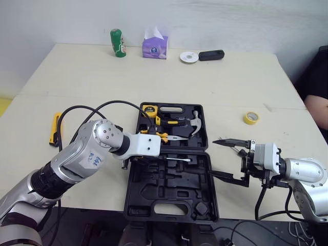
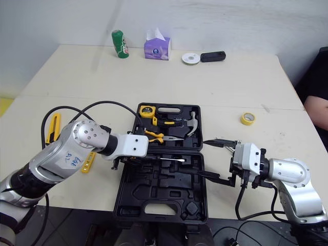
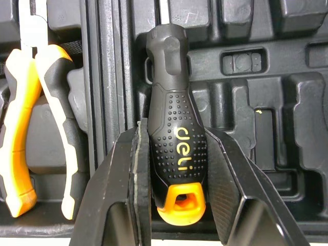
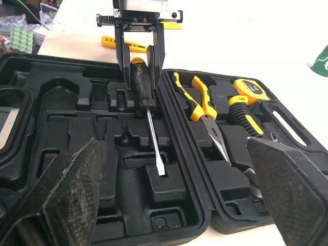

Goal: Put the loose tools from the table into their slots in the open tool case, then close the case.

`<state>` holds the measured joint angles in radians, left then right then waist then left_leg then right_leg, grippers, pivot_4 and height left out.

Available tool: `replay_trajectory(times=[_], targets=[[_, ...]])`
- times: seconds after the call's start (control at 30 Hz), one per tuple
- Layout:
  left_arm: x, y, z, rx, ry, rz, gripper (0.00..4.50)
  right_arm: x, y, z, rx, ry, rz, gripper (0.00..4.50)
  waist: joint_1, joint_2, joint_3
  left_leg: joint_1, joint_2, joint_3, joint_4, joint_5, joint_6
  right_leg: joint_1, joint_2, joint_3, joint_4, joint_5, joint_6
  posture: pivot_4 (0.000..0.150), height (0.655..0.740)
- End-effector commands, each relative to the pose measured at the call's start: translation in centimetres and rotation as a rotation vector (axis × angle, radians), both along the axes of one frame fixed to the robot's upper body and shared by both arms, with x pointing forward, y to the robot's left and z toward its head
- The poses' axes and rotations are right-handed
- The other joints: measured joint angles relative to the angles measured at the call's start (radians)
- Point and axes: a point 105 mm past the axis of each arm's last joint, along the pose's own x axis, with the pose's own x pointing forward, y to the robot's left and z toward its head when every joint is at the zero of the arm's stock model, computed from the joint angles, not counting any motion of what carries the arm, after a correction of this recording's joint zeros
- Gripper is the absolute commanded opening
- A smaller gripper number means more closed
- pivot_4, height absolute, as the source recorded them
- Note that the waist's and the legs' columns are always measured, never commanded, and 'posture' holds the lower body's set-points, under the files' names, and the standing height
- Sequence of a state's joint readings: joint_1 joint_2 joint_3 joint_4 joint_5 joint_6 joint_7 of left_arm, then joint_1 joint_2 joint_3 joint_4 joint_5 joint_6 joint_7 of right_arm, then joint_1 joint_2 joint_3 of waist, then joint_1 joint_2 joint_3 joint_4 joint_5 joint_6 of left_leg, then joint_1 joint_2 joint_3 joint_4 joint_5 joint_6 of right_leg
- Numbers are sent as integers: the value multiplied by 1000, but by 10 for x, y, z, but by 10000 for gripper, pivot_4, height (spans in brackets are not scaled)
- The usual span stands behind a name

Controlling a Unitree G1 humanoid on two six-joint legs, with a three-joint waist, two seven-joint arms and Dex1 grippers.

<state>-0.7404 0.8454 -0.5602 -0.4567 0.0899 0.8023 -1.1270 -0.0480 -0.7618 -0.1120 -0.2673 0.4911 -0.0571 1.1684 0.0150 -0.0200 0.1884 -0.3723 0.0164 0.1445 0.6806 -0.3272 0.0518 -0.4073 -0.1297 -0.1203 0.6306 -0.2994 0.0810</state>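
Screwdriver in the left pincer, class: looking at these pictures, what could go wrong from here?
1. The left pincer grips the screwdriver by its handle, with the blade over moulded ridges of the case. Released off its slot, it might sit proud and block closing.
2. The open right pincer hangs at the case's right edge and might nudge it.
3. A yellow tool lies outside the case and could be forgotten.
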Motion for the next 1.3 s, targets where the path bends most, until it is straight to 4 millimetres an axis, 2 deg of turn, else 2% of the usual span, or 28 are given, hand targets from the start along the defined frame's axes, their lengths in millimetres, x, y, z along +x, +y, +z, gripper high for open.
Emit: replay_trajectory(times=[0.03, 0.07, 0.13, 0.33, 0.6, 0.7, 0.83, 0.93, 0.97, 1.1, 1.2, 1.3], targets=[[0, 0, -1, 11, -1, -1, 10588, -4, 6, 5, 4, -25, 24, 45000, 2, 0, 0, 0, 0, 0, 0, 0, 0, 0, 0, 0, 0, 0, 0, 1500, 7400], [1, 0, -1, 14, -9, 1, 10588, -4, 6, 5, 3, -25, 23, 45000, 2, 0, 0, 0, 0, 0, 0, 0, 0, 0, 0, 0, 0, 0, 0, 1500, 7400], [1, 0, 0, 14, -15, -5, 20878, -4, 6, 5, 3, -25, 23, 45000, 2, 0, 0, 0, 0, 0, 0, 0, 0, 0, 0, 0, 0, 0, 0, 1500, 7400], [-1, -6, 15, -51, -18, -20, 44832, -3, 6, 5, -2, -22, 29, 45000, 3, 0, 0, -1, 0, 0, 0, 0, 0, 0, 0, 0, 0, 0, 0, 1500, 7400], [-1, -10, 36, -260, 6, -63, 44832, 5, -2, 8, -19, -45, 5, 45000, 3, 0, 0, -1, 0, 0, 1, 0, 0, 0, 0, 0, 0, 0, 0, 1500, 7400], [-5, -9, 48, -495, 72, -115, 44832, 5, -6, 7, -24, -45, -8, 45000, 3, 0, 0, -1, 0, 0, 1, 0, 0, 0, 0, 0, 0, 0, 0, 1500, 7400], [5, 0, 44, -582, 70, -78, 44832, 6, -8, 7, -17, -53, -25, 45000, 3, 0, 0, -1, 0, 0, 2, 0, 0, 0, 0, -1, 0, 0, 0, 1500, 7400], [7, 1, 46, -755, 67, -106, 36723, 7, -13, 5, -14, -54, -50, 45000, 3, 0, 0, -1, 0, 0, 2, 0, 0, 0, 0, -1, 0, 0, 0, 1500, 7400], [8, 2, 47, -795, 66, -104, 31946, 7, -14, 5, -14, -54, -55, 45000, 3, 0, 0, -1, 0, 0, 1, 0, 1, 0, 0, -1, 0, 0, 0, 1500, 7400], [7, 4, 15, -759, 97, -75, 15316, 6, -18, 3, -24, -52, -68, 45000, 2, 0, 0, -1, 0, 0, 1, 0, 1, 0, 0, -1, 0, 0, 1, 1500, 7400], [5, -4, -1, -759, 130, -57, 1831, 6, -19, 1, -21, -51, -77, 45000, 3, 0, 0, -1, 0, 0, 1, 0, 1, 0, 0, -1, 0, 1, 1, 1500, 7400], [3, -8, -10, -743, 153, -63, 755, 3, -18, 0, -20, -46, -79, 45000, 4, 0, 0, 0, 0, 0, 1, -1, 1, 0, -1, -1, 0, 1, 1, 1500, 7400]])
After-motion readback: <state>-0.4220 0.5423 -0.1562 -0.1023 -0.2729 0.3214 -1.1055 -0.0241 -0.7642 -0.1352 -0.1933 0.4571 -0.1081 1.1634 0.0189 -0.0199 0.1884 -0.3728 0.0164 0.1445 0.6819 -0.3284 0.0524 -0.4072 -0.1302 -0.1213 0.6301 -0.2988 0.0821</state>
